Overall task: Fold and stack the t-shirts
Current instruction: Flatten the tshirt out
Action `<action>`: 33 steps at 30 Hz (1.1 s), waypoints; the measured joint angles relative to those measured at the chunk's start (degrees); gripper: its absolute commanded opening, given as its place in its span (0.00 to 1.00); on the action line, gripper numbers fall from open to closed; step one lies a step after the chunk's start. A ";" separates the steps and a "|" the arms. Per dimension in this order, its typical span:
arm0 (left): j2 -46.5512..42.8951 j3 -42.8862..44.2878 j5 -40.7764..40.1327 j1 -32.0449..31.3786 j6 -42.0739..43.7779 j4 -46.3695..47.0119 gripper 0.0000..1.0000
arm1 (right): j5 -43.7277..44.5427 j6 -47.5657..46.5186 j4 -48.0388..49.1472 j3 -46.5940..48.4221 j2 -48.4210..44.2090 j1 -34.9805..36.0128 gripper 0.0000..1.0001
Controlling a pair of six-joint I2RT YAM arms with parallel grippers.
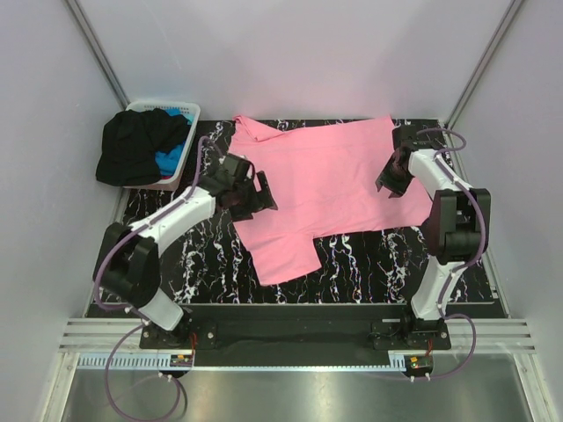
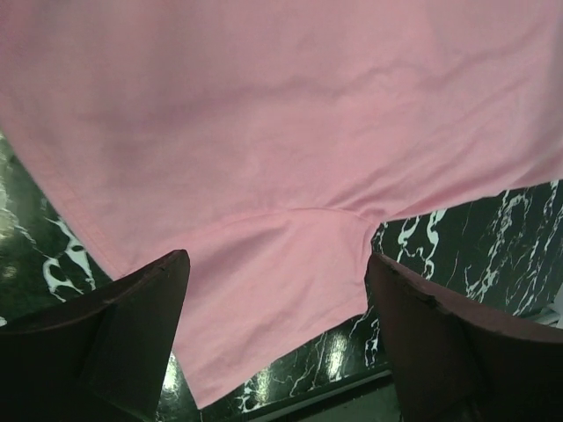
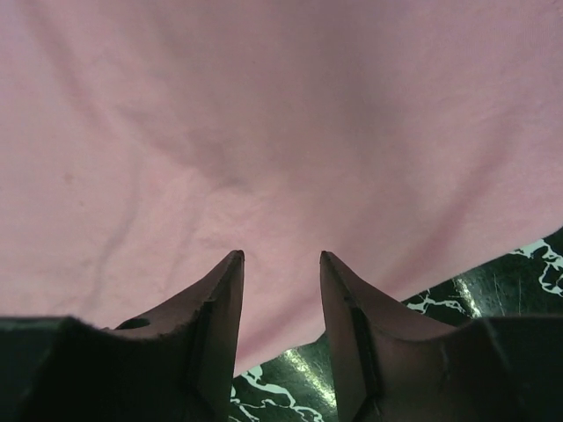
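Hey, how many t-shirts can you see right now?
3. A bright pink cloth t-shirt lies spread on the black marbled table; a black t-shirt drapes over the white plastic basket, far left; a bright blue t-shirt sits inside it, partly covered. More may be hidden.

The black shirt (image 1: pixel 132 145) is draping over the basket (image 1: pixel 190 111), hiding most of it and all but a patch of the blue shirt (image 1: pixel 169 161). The pink shirt (image 1: pixel 325 176) is running past the edges of both wrist views. The right gripper (image 3: pixel 281 257) is hovering a little above that shirt, not touching it.
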 measured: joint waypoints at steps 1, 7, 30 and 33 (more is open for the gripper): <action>0.90 0.15 0.28 -0.90 -0.35 -0.31 0.83 | -0.37 0.20 -0.13 0.00 1.09 -0.24 0.46; 10.78 2.34 1.42 -5.86 -1.97 -0.87 0.79 | -1.53 0.39 -1.11 0.31 5.70 -0.94 0.45; 17.29 4.46 -3.39 -7.26 -3.45 -10.47 0.78 | -10.62 2.49 -1.33 -4.22 7.39 -3.69 0.47; 17.27 4.39 -3.76 -7.26 -3.50 -11.19 0.78 | -12.24 2.32 -1.25 -5.31 7.23 -3.72 0.46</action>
